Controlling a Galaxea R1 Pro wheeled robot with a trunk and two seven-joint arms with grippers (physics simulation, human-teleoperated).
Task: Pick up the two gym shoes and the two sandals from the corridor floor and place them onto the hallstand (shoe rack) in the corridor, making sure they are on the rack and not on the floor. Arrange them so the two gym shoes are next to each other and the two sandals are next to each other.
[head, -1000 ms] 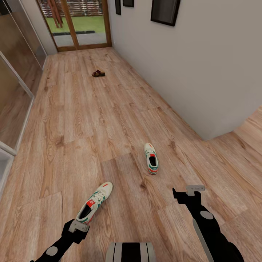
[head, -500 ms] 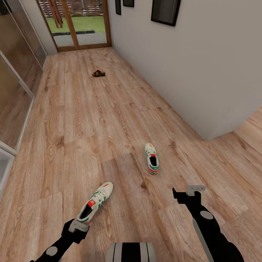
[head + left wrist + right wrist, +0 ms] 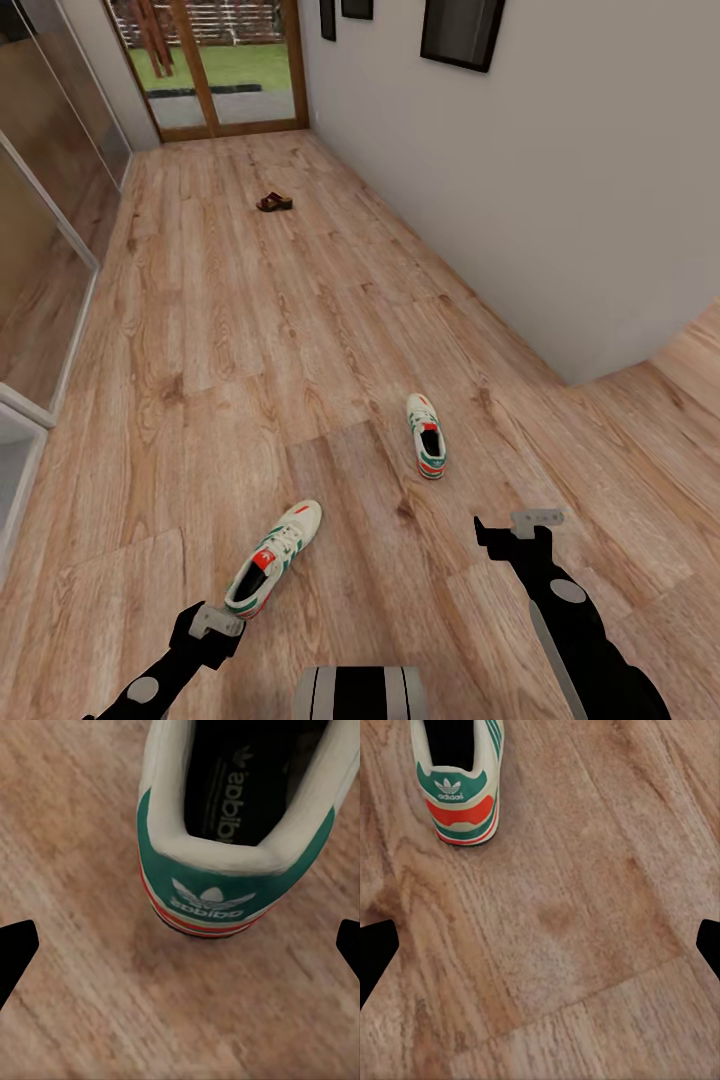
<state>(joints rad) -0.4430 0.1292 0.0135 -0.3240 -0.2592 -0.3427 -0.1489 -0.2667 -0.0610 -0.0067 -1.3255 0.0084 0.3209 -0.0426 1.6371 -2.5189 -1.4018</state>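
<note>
Two gym shoes lie on the corridor floor [image 3: 230, 330]. The nearer gym shoe [image 3: 272, 560] points away to the right, its heel just beyond my left gripper [image 3: 216, 622]. In the left wrist view its green heel [image 3: 210, 881] sits ahead of the open left gripper [image 3: 180, 952], not between the fingers. The other gym shoe [image 3: 427, 436] lies ahead and to the left of my right gripper [image 3: 520, 522]; its heel [image 3: 457, 791] is apart from the open right gripper [image 3: 540, 949]. One dark brown sandal [image 3: 274, 202] lies far down the corridor. The hallstand is out of view.
A grey wall [image 3: 520, 200] runs along the right and ends at a corner [image 3: 572, 380]. Glass panels [image 3: 40, 250] line the left side. A wood-framed glass door [image 3: 220, 70] closes the far end. Framed pictures [image 3: 458, 30] hang on the wall.
The whole picture has shifted slightly to the right, so the camera moved. Both arms hold the same pose in view. The shoes and sandal lie as before.
</note>
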